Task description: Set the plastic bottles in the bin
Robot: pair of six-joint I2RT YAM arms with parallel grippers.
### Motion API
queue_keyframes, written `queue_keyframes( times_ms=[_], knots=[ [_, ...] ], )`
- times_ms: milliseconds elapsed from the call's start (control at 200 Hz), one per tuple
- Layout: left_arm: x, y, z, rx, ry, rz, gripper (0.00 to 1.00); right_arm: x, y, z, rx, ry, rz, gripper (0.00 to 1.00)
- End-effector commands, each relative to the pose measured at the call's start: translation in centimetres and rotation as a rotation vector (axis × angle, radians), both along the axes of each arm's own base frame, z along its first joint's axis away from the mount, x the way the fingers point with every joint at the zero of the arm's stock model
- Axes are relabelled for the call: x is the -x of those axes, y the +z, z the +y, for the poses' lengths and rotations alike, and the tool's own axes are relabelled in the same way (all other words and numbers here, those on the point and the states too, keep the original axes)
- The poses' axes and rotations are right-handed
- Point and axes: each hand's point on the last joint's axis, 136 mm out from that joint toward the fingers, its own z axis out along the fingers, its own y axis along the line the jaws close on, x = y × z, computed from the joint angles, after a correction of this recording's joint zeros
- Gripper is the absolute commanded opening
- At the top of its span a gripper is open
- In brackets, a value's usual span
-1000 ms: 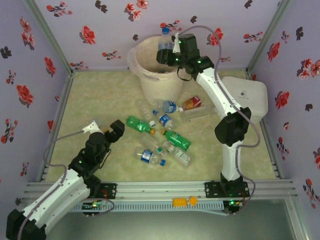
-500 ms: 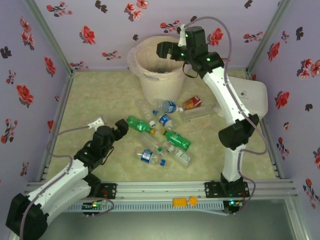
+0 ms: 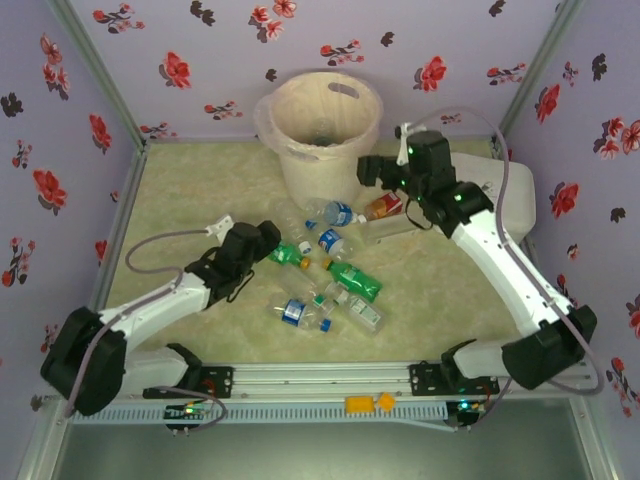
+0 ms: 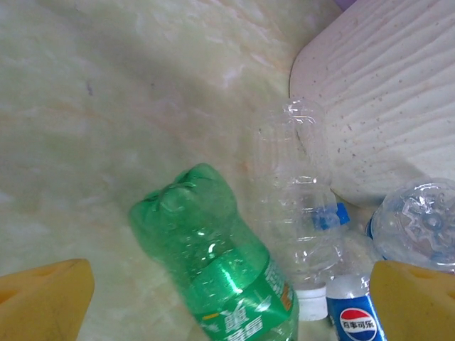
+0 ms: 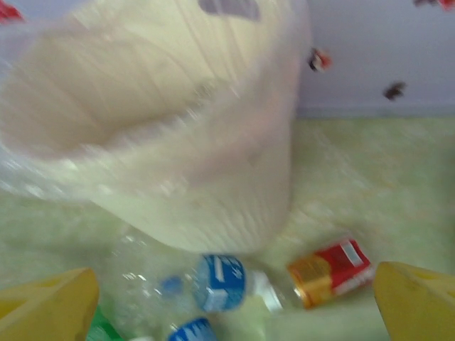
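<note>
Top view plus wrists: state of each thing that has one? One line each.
bin: upright, open-topped, bag liner in.
left gripper: open, poised at the green bottle.
right gripper: open, empty, beside the bin.
green bottle: on its side, not gripped.
orange-red labelled bottle: on its side near the bin's foot.
blue-label bottle: on its side beside the bin's base.
other bottles: most lying loose outside the bin, at least one inside.

Open floor (image 3: pixel 190 190) lies left of the plastic bottles (image 3: pixel 356 281); the bin (image 3: pixel 318 160) walls their far side.
</note>
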Motion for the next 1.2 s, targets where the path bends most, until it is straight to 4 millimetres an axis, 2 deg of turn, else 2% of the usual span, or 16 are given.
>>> queue_keyframes(
  times_ms=[0, 190, 355, 695, 870, 1025, 1195],
  knots=[
    [-1.1, 0.3, -0.9, 0.058, 0.065, -0.008, 1.0, 1.2, -3.4, -3.0, 0.088, -0.103, 0.042, 1.0],
    [-1.2, -1.6, -1.9, 0.086, 0.13, 0.078, 1.0, 4.0, -9.1, -5.1, 0.09, -0.156, 0.094, 1.0],
    [-0.8, -3.2, -2.8, 0.063, 0.141, 0.157, 1.0, 5.2, -11.3, -6.2, 0.13, -0.18, 0.124, 1.0],
    [-0.7, -6.0, -4.0, 0.071, 0.184, 0.245, 0.98, 3.7, -12.4, -6.1, 0.066, -0.237, 0.168, 1.0],
    [-0.7, -7.3, -3.8, 0.057, 0.205, 0.263, 0.95, 3.3, -13.3, -5.7, 0.029, -0.242, 0.184, 1.0],
    [-1.1, -7.6, -3.5, 0.043, 0.221, 0.255, 0.89, 3.1, -13.8, -5.3, 0.022, -0.232, 0.2, 1.0],
    [-1.6, -7.7, -2.7, 0.034, 0.248, 0.231, 0.76, 3.0, -14.0, -5.3, 0.015, -0.243, 0.21, 1.0]
  ],
)
